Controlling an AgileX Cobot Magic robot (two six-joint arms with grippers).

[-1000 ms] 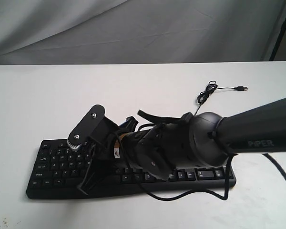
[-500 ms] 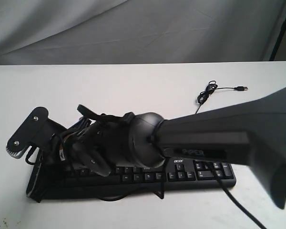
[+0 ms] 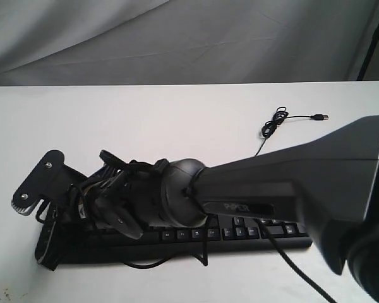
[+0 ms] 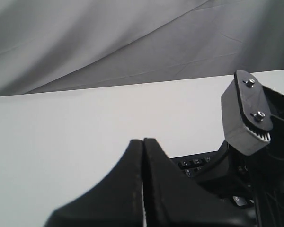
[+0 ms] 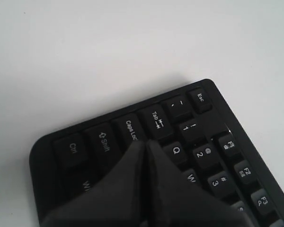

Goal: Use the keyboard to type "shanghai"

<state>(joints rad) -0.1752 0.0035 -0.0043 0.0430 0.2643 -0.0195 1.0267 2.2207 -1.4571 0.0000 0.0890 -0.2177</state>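
The black keyboard (image 3: 259,230) lies along the front of the white table, most of it hidden under my right arm. That arm reaches across to the keyboard's left end. My right gripper (image 3: 48,249) is shut there. In the right wrist view the shut right gripper (image 5: 146,144) has its tips just below Caps Lock and Tab, beside Q on the keyboard (image 5: 199,156); whether they touch a key I cannot tell. My left gripper (image 4: 143,141) is shut and empty above the white table, with the keyboard (image 4: 194,163) beyond it. It does not show in the exterior view.
The keyboard's thin black USB cable (image 3: 278,120) lies coiled behind the keyboard on the right, its plug pointing right. The right arm's black camera plate (image 3: 36,183) sticks up at the left; the same camera plate (image 4: 246,113) stands close to my left gripper. A grey cloth hangs behind the table.
My right arm has swung left along the keyboard, carrying its shut gripper from the middle keys to the left end. The keyboard has not moved.
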